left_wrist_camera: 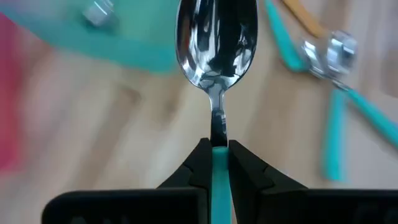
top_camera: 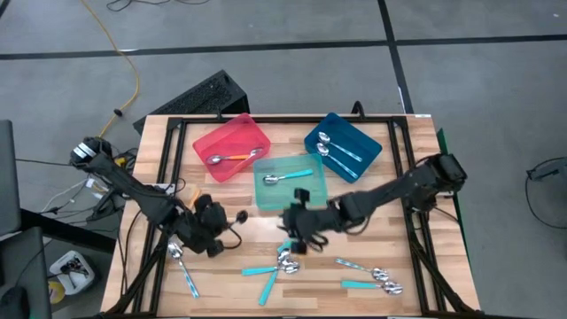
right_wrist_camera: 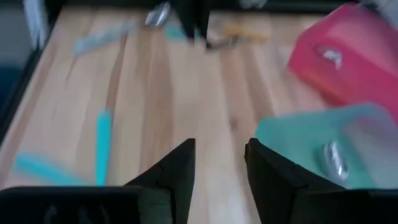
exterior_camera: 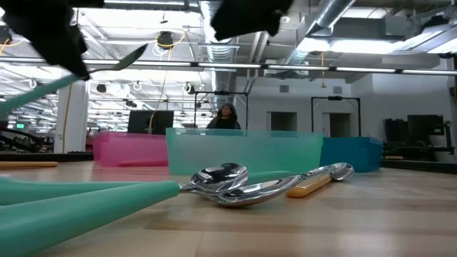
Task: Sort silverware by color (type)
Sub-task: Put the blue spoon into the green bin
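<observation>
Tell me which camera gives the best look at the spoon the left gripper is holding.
The left wrist view: the left gripper is shut on the teal-handled spoon, whose shiny bowl fills the frame. The high view hides it among the arm's dark parts. In the low view it may be the thin blurred bar up top. The right wrist view doesn't show it clearly.

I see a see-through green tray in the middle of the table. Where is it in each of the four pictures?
High view: green tray at centre, between the red tray and the blue tray.
Low view: green tray mid-picture, behind the spoons.
Left wrist view: blurred green at upper left.
Right wrist view: lower right.
Shared landmark: the red tray beside it.
</observation>
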Controlling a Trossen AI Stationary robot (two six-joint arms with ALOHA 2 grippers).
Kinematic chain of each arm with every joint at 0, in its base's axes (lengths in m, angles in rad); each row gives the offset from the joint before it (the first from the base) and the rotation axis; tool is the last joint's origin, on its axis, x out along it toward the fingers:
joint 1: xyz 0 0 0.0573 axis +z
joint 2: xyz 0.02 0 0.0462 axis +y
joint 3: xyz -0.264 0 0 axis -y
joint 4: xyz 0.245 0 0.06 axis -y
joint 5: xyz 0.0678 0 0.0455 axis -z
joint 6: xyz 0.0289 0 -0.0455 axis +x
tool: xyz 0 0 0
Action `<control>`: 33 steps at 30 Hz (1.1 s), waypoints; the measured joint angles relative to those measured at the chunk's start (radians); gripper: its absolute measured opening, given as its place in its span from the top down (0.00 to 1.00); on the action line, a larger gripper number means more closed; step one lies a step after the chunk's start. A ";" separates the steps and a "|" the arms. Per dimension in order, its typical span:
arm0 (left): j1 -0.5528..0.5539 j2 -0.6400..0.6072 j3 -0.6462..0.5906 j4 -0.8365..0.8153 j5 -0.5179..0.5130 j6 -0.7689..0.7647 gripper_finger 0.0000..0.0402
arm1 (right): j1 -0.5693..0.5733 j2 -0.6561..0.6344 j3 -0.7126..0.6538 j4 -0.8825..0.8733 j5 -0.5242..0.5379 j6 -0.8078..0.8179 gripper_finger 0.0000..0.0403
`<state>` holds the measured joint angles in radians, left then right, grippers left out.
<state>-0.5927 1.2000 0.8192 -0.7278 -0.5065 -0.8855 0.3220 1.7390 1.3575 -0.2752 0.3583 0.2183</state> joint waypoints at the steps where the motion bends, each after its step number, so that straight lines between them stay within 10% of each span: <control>1: 0.008 -0.003 0.000 -0.010 -0.038 0.029 0.97 | -0.020 0.000 0.000 0.032 -0.005 0.014 0.59; 12: 0.104 -0.004 0.000 -0.009 -0.407 0.193 0.97 | -0.176 0.000 0.000 0.201 -0.015 0.136 0.59; 33: 0.156 -0.004 0.000 0.225 -0.667 0.468 0.97 | -0.173 0.055 0.000 0.567 0.164 -0.201 0.59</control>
<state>-0.4366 1.1957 0.8192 -0.5029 -1.1739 -0.4179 0.1486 1.7936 1.3571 0.2915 0.5220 0.0174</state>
